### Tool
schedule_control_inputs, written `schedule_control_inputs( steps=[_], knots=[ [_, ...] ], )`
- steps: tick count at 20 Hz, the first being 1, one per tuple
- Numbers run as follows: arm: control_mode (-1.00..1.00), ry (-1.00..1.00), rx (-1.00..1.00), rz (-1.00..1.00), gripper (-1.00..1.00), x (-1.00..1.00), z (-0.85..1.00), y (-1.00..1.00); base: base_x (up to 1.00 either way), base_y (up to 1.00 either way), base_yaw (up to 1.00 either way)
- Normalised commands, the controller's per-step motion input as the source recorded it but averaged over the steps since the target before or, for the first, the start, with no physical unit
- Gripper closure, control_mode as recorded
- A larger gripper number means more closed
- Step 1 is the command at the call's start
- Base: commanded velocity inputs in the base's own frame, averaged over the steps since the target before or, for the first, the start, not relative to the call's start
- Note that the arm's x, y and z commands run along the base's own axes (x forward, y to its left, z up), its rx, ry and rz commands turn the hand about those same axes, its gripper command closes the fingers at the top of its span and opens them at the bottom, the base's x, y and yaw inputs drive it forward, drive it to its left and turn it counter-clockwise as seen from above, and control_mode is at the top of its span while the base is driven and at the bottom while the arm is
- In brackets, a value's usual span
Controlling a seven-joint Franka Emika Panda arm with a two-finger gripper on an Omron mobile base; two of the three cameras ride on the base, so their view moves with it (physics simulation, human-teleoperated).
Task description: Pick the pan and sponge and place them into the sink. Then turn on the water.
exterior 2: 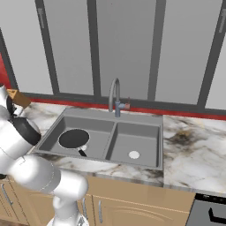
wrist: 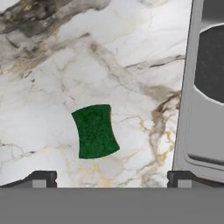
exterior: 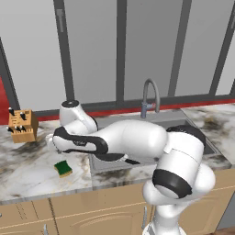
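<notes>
The dark pan [exterior 2: 73,138] lies in the left basin of the grey sink [exterior 2: 132,117], its short handle pointing toward the front. Its edge also shows as the pan [wrist: 212,65] inside the sink's rim [wrist: 187,96] in the hand view. The green sponge [exterior: 63,168] lies on the marble counter left of the sink. My gripper [wrist: 112,180] hovers open above the counter, and the sponge [wrist: 95,131] sits just ahead of its fingertips and slightly left, untouched. No water shows at the gooseneck faucet [exterior 2: 115,98].
A wooden knife block [exterior: 22,126] stands at the back left of the counter. My arm stretches low over the sink's left basin in the left base view. The right basin with its pale drain [exterior 2: 134,154] holds nothing. Windows rise behind the faucet [exterior: 149,95].
</notes>
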Motion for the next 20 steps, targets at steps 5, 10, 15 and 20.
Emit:
schedule_control_inputs(
  steps=[5,10,15,20],
  knots=[
    [-1.00,0.04,0.01,0.02,-1.00,0.13,-0.09,0.11,0.00,0.00,0.00],
    [-1.00,0.06,0.00,0.01,-1.00,0.01,-0.12,0.11,0.00,0.00,0.00],
    [-1.00,0.04,0.00,0.00,-1.00,0.00,-0.08,0.08,0.00,0.00,0.00],
    [-1.00,0.03,-0.01,0.00,-1.00,-0.02,-0.13,0.02,0.00,0.00,0.00]
  ],
)
